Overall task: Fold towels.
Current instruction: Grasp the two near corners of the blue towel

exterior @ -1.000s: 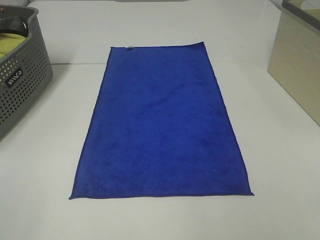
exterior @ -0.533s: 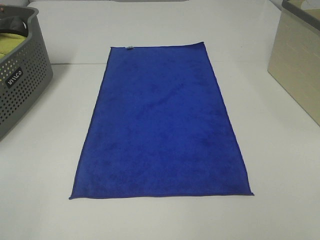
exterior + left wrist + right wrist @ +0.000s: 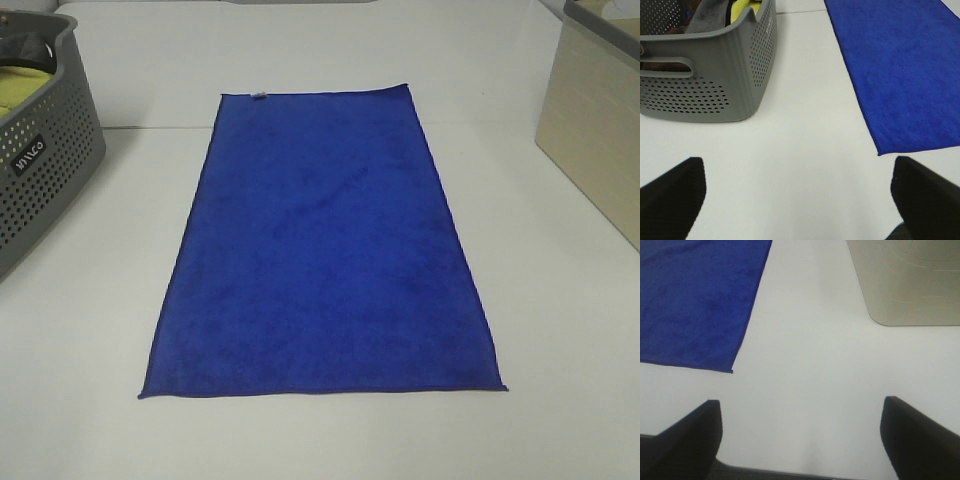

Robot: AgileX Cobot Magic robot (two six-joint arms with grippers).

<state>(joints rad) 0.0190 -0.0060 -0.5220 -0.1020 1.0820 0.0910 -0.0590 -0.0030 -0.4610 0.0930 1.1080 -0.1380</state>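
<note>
A royal-blue towel (image 3: 320,250) lies flat and unfolded in the middle of the white table, with a small pale tag (image 3: 258,96) on its far short edge. Neither gripper shows in the exterior high view. In the left wrist view the left gripper (image 3: 800,200) is open and empty over bare table, with the towel's near left corner (image 3: 880,152) ahead of it. In the right wrist view the right gripper (image 3: 802,440) is open and empty over bare table, with the towel's near right corner (image 3: 731,371) ahead of it.
A grey perforated basket (image 3: 40,160) stands at the left and holds a yellow-green cloth (image 3: 22,92); it also shows in the left wrist view (image 3: 710,75). A beige box (image 3: 595,130) stands at the right, also in the right wrist view (image 3: 910,280).
</note>
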